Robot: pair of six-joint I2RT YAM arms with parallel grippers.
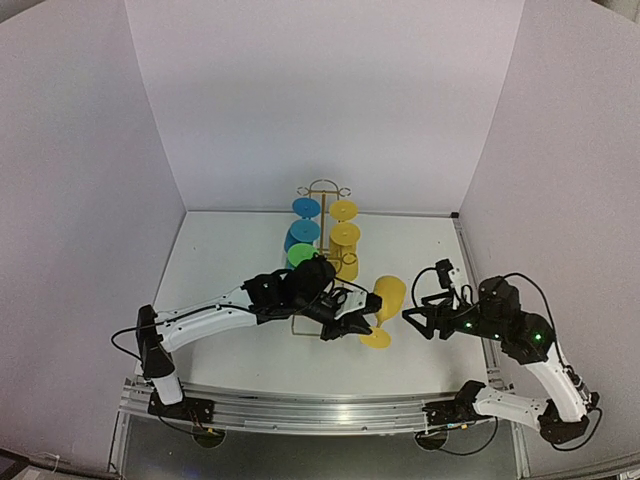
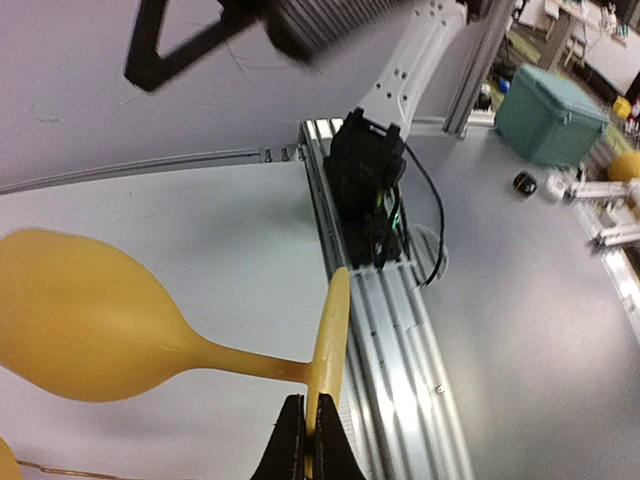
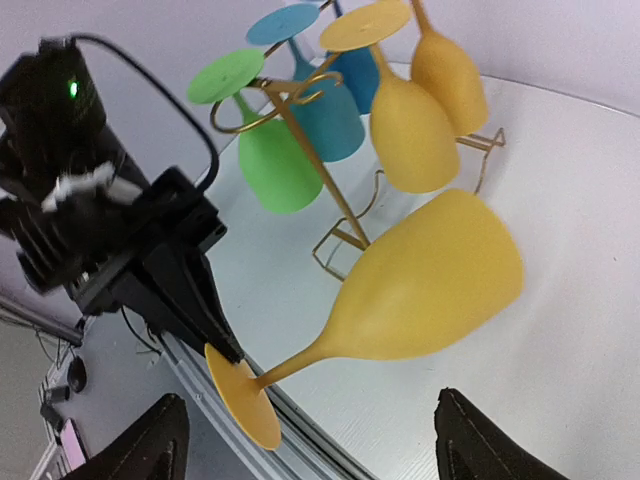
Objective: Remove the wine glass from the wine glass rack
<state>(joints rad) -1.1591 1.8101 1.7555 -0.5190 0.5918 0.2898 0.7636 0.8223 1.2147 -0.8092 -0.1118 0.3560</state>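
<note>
My left gripper (image 1: pixel 357 323) is shut on the edge of the round foot of a yellow wine glass (image 1: pixel 386 298). It holds the glass tilted in the air, just right of the gold wire rack (image 1: pixel 322 190) and apart from it. In the left wrist view the fingertips (image 2: pixel 292 432) pinch the foot's rim, and the glass's bowl (image 2: pixel 80 320) lies to the left. My right gripper (image 1: pixel 418 318) is open and empty, just right of the glass. In the right wrist view the glass (image 3: pixel 430 280) lies above its spread fingers (image 3: pixel 165 440), not touching them.
On the rack (image 3: pixel 318 175) hang a green glass (image 3: pixel 270 165), two blue glasses (image 3: pixel 325 115) and two yellow glasses (image 3: pixel 410 130). White walls stand on three sides. The aluminium rail (image 2: pixel 400 340) with the arm bases runs along the near table edge.
</note>
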